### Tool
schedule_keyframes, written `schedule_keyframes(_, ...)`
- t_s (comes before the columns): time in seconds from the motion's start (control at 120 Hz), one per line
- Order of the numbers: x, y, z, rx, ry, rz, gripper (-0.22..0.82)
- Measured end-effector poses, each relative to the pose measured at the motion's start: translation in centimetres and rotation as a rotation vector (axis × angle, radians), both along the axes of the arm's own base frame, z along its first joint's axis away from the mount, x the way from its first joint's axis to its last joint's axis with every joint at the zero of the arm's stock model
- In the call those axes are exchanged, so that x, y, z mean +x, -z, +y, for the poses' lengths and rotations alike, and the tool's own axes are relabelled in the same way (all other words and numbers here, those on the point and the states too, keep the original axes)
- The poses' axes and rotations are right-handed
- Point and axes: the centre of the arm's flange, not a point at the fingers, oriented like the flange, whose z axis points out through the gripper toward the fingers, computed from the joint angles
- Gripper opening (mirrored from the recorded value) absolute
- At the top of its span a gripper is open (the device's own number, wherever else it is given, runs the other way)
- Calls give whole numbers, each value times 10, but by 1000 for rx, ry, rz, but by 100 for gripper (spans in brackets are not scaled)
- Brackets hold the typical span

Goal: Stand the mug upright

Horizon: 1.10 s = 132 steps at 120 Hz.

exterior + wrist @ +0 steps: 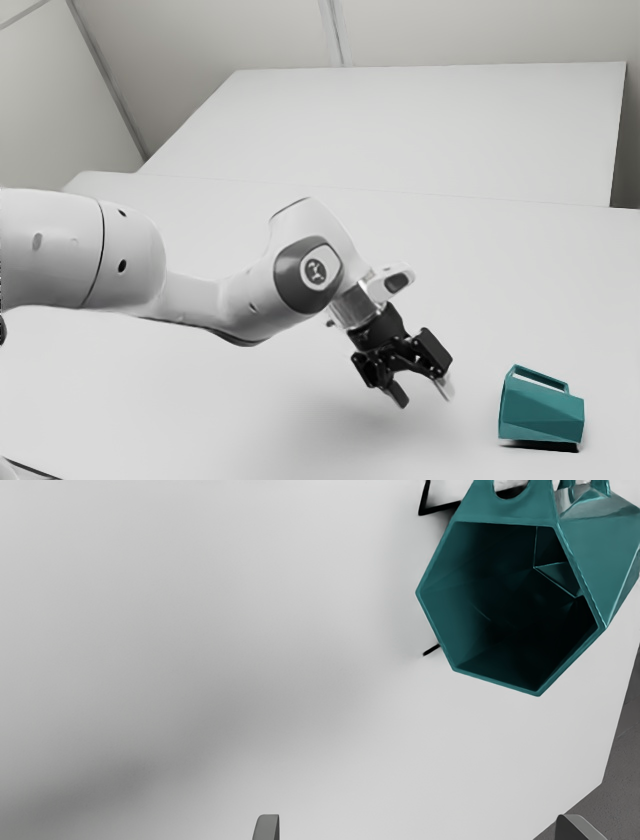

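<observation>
My gripper [425,394] hangs above the table with its fingers apart and nothing between them. Farther toward the exterior view's right, the teal faceted mug [541,408] lies on its side, its handle on the upper side. A gap separates the two. In the wrist view the mug [600,565] turns its dark hexagonal opening toward my hand, with part of the handle cut off at the picture's edge. The fingertips of the gripper [417,827] stand wide apart there, short of the mug.
The mug lies on a white table [250,400], whose edge [601,782] shows beyond the mug in the wrist view, with grey floor [622,765] past it. A pale raised panel [400,130] stands behind the table.
</observation>
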Motion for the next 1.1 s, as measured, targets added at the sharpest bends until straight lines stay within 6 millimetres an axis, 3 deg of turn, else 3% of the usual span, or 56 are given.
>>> schedule_keyframes(0.158,-9,3,-22,-27,-37,-40,60)
schedule_keyframes(0.567,1,21,-35,-86,-189,-95,60)
schedule_keyframes(0.908,18,20,-69,-124,-152,-176,60)
schedule_keyframes(1.1,16,24,-84,-135,-125,-192,60)
